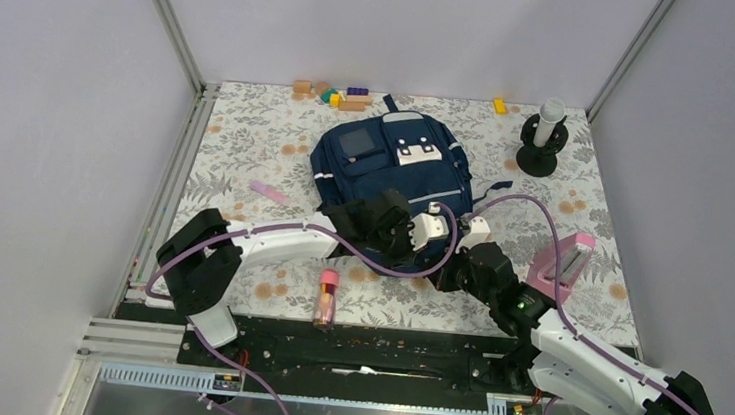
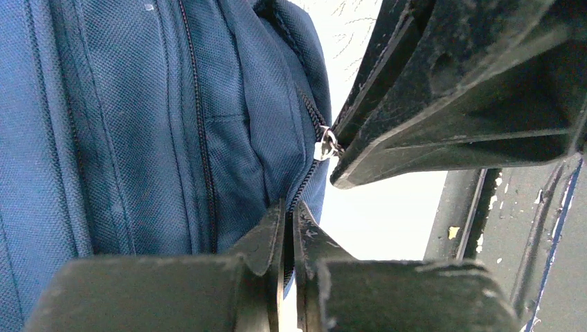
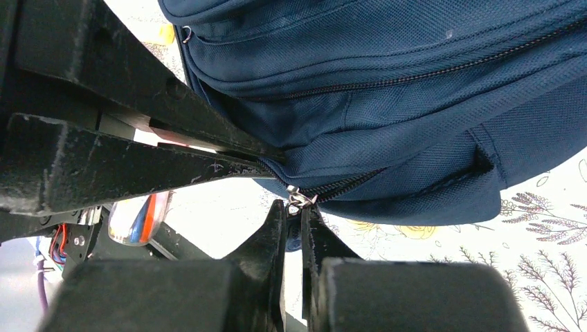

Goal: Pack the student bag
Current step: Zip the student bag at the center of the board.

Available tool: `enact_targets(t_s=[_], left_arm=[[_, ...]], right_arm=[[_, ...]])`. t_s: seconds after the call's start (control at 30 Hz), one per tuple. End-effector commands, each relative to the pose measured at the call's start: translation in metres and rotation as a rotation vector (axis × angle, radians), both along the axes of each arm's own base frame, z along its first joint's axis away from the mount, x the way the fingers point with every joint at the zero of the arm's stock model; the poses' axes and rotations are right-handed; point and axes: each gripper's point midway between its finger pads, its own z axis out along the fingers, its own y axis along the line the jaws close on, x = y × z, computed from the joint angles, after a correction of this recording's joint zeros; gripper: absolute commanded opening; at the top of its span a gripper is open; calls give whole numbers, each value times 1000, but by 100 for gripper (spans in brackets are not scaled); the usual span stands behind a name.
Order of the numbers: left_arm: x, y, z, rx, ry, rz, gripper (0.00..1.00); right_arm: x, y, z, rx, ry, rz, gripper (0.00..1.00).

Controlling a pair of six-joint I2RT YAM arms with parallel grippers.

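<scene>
The student bag (image 1: 392, 165) is navy blue and lies flat in the middle of the floral table, with its near end toward the arms. My left gripper (image 1: 393, 232) is at that near end. In the left wrist view it (image 2: 291, 207) is shut on the bag's fabric (image 2: 138, 124) along the zipper line. My right gripper (image 1: 456, 263) is just to its right. In the right wrist view it (image 3: 294, 207) is shut on the silver zipper pull (image 3: 299, 199) under the bag's edge (image 3: 387, 104). The pull also shows in the left wrist view (image 2: 326, 147).
A pink-capped tube (image 1: 325, 297) lies near the front edge. A pink strip (image 1: 269, 191) lies left of the bag and a pink case (image 1: 559, 262) stands at its right. A black stand with a white cylinder (image 1: 543, 135) is back right. Wooden blocks (image 1: 333, 93) and a yellow block (image 1: 499, 105) lie along the back.
</scene>
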Motion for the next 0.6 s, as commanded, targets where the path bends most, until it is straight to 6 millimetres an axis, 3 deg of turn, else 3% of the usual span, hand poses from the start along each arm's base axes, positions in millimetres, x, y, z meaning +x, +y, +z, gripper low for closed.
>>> enact_targets(t_s=[0.0,0.33,0.57], left_arm=[[9,-10,15,-42,-33,31,0],[16,7,31,-10,-55,152,0],[30,32,33,43,-99,306,0]], right_arm=[[8,5,23,81,-51,-32,0],[18,-17,21,6,-29,-127,0],[28,-32,25,-10,-23,-169,0]])
